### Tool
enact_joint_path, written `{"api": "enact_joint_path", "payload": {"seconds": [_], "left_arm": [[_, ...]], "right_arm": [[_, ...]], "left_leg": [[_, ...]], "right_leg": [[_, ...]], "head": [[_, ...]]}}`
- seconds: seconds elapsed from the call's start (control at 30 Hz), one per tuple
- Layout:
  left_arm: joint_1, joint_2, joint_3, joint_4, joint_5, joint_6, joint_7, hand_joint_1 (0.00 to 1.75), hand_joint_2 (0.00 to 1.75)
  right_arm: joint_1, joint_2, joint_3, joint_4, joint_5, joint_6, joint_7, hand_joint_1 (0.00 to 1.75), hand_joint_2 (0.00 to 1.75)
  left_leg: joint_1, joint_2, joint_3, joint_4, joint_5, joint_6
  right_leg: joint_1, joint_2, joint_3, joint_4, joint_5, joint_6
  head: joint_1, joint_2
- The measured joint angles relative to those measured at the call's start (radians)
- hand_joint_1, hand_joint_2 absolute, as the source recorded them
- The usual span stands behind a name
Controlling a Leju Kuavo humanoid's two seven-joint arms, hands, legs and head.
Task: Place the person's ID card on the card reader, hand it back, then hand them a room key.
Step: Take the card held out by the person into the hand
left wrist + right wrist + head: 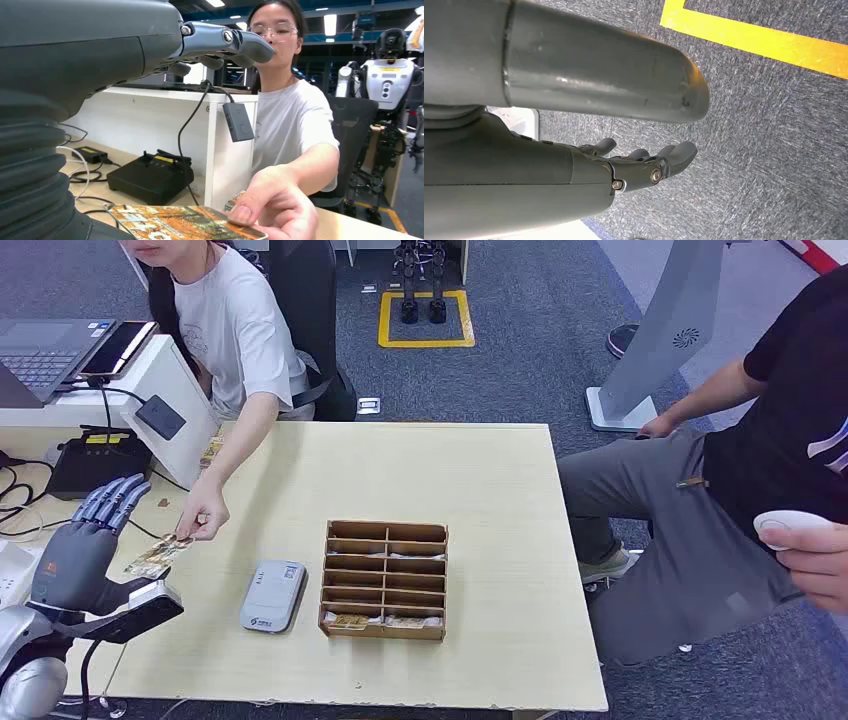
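Observation:
A person in a white T-shirt point(235, 330) reaches over the table's left side and pinches one end of the orange-patterned ID card point(155, 556). The card's other end lies at my left hand point(85, 540), whose fingers point(225, 42) stretch straight out above it, apart from the card. In the left wrist view the ID card point(185, 222) is flat under the person's fingertips point(250, 212). The grey card reader point(272, 595) lies bare on the table. Beside it stands a wooden slotted tray point(385, 532) with room key cards point(385, 621) in its front row. My right hand point(639, 165) hangs over carpet, holding nothing.
A black box with cables point(95, 462) and a white stand with a laptop point(40, 355) sit at the left. A second person in a black shirt point(790, 440) sits at the right, holding a white device point(790, 525). The table's point(500, 480) far half is bare wood.

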Motion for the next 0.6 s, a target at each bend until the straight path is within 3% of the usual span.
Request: {"api": "enact_joint_path", "payload": {"seconds": [0.07, 0.2, 0.6], "left_arm": [[0.0, -0.003, 0.0, 0.001, -0.002, 0.0, 0.003, 0.0, 1.75], [0.0, -0.016, 0.0, 0.003, -0.004, 0.0, 0.014, 1.75, 1.75], [-0.002, -0.032, 0.0, 0.008, 0.014, -0.012, 0.023, 1.75, 1.75]], "right_arm": [[0.0, 0.0, 0.002, 0.0, 0.0, 0.0, 0.001, 0.0, 0.0], [0.0, 0.0, 0.006, 0.0, 0.0, -0.001, 0.003, 0.0, 0.0], [-0.001, 0.0, 0.023, 0.0, -0.004, -0.01, 0.008, 0.0, 0.0]], "left_leg": [[0.0, 0.0, 0.0, 0.0, 0.0, 0.0], [0.0, 0.0, 0.0, 0.0, 0.0, 0.0], [0.0, 0.0, 0.0, 0.0, 0.0, 0.0]], "right_leg": [[0.0, 0.0, 0.0, 0.0, 0.0, 0.0], [0.0, 0.0, 0.0, 0.0, 0.0, 0.0], [0.0, 0.0, 0.0, 0.0, 0.0, 0.0]], "head": [[0.0, 0.0], [0.0, 0.0], [0.0, 0.0]]}}
